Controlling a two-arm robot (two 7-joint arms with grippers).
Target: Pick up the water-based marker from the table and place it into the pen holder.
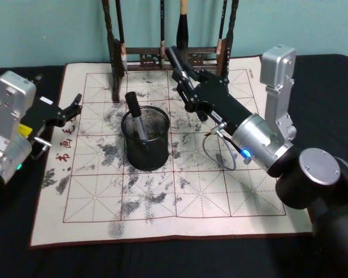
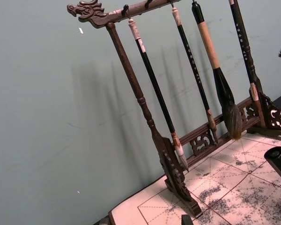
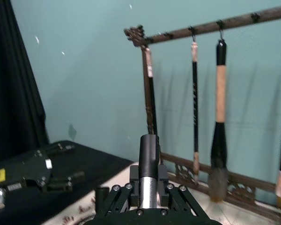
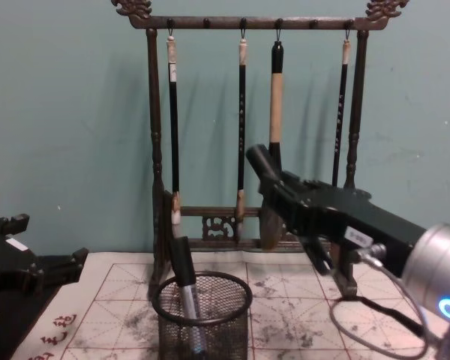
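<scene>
A water-based marker (image 3: 149, 161) with a black cap and silver barrel sits between the fingers of my right gripper (image 3: 149, 185), which is shut on it. The right gripper (image 1: 182, 72) hangs above the mat, behind and to the right of the pen holder (image 1: 146, 156), with the marker (image 1: 175, 58) pointing up and away toward the rack. In the chest view the gripper (image 4: 281, 187) is higher than the black mesh pen holder (image 4: 202, 319). Another black-capped marker (image 1: 135, 117) stands tilted inside the holder. My left gripper (image 1: 74, 105) is parked open at the mat's left edge.
A tall dark wooden rack (image 4: 156, 150) with several hanging brushes (image 4: 274, 112) stands at the back of the white felt mat (image 1: 220, 197), close behind the right gripper. A grey cable (image 1: 211, 147) loops below the right wrist. The dark table (image 1: 330, 75) surrounds the mat.
</scene>
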